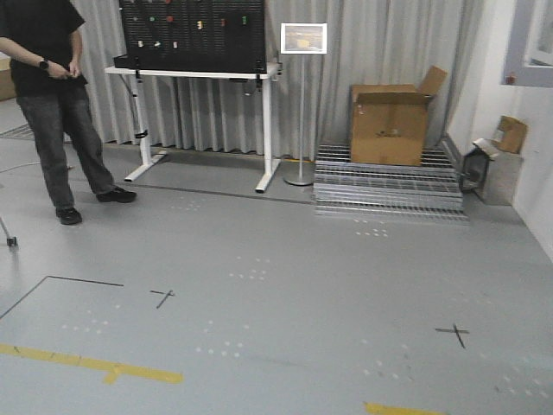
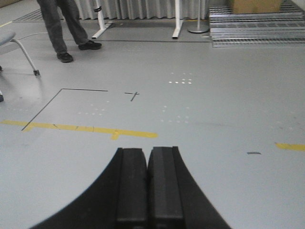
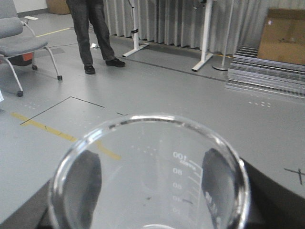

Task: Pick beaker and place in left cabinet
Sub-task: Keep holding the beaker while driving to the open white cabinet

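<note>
- The beaker (image 3: 147, 143) is in my right gripper (image 3: 151, 191), roughly upright as far as I can tell, its open mouth filling the lower part of the right wrist view, above the grey floor (image 3: 157, 90).
- My right pads (image 3: 84, 183) show through the glass as 2 dark shapes, 1 on each side of the wall, clamped on it below the rim.
- My left gripper (image 2: 147, 191) is pressed together with nothing in it.
- Handling, as I judge it: thin glass, light and stiff, smooth enough to slip. A hard squeeze or a knock on a shelf edge could crack it, so firm but moderate pressure suits it.
- The best hold, I think, is across the straight wall on opposite sides, clear of the rim, which is about where I have it.
- Looks: clear and round, with a thickened rim that catches the light. Faint white graduations read 100, 80, 60 and 40. It appears empty.
- I cannot make out the spout from this angle.
- The left cabinet shows in none of my views, so the placing is not yet done.
</note>
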Controlling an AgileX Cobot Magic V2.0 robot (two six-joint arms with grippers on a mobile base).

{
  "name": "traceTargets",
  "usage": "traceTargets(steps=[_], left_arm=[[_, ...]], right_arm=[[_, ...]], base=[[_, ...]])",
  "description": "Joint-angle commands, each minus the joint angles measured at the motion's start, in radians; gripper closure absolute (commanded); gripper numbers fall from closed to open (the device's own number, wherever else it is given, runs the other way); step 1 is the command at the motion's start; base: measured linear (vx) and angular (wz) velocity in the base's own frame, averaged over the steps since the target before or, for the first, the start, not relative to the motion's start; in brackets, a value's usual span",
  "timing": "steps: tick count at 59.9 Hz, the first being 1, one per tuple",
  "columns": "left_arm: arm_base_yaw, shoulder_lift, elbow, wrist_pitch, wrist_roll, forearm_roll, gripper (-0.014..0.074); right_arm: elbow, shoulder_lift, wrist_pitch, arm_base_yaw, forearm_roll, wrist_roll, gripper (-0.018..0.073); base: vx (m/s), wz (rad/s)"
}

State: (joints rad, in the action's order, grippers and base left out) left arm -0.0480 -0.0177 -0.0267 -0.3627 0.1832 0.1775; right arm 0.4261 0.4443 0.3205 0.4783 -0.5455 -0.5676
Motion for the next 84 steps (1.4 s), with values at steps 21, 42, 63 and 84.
traceTargets(steps=[21,42,63,84], left_arm=[[-0.005,-0.010,0.015,0.075,0.004,0.003,0.0593],[-0.005,-0.010,0.015,0.075,0.004,0.003,0.0593],[-0.005,-0.010,0.015,0.075,0.004,0.003,0.0593],[-0.005,-0.010,0.015,0.075,0.004,0.003,0.0593]], right_arm=[[0.031,0.005,-0.071,-0.003,-0.017,0.001,0.0563],[0.031,0.005,-0.071,-0.003,-0.017,0.001,0.0563],[0.031,0.005,-0.071,-0.003,-0.017,0.001,0.0563],[0.031,0.005,-0.067,-0.003,-0.017,0.001,0.0563]], base=[[0.66,0.20],[0.70,0.03],[0.73,0.00],[0.73,-0.03]])
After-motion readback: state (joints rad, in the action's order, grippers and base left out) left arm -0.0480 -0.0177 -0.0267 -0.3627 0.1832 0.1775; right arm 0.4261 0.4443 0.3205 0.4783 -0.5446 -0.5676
